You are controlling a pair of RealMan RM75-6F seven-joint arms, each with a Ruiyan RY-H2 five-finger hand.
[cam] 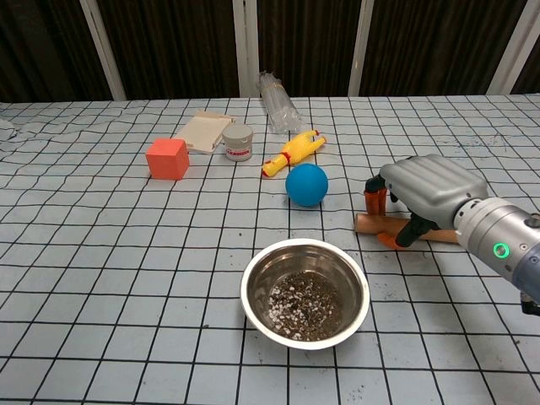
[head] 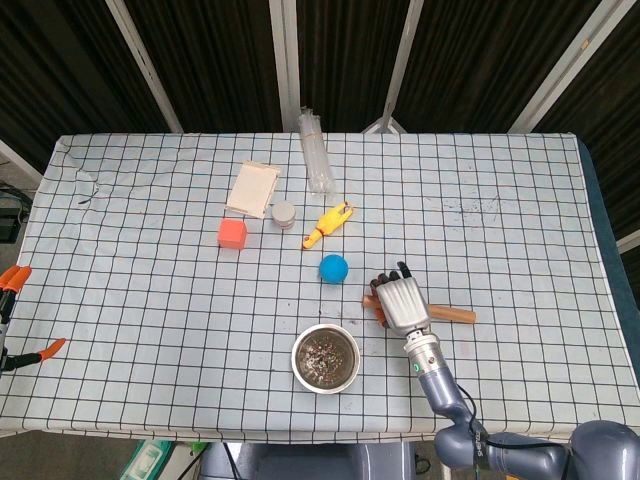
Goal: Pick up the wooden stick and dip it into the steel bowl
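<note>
The wooden stick (head: 456, 316) (cam: 369, 224) lies flat on the checked cloth, right of the steel bowl. My right hand (head: 402, 300) (cam: 430, 190) sits over its middle and grips it, fingers curled down on the far side and thumb on the near side. Only the stick's ends show past the hand. The steel bowl (head: 294, 358) (cam: 245, 295) stands at the front centre with grainy bits inside, a short way left of the hand. My left hand shows only at the left edge of the head view.
A blue ball (head: 333, 268) (cam: 305, 185) rests just behind and left of the hand. Further back are a yellow rubber chicken (head: 327, 224), white jar (head: 284, 212), orange cube (head: 232, 233), beige pad (head: 253, 188) and clear bottle (head: 316, 160).
</note>
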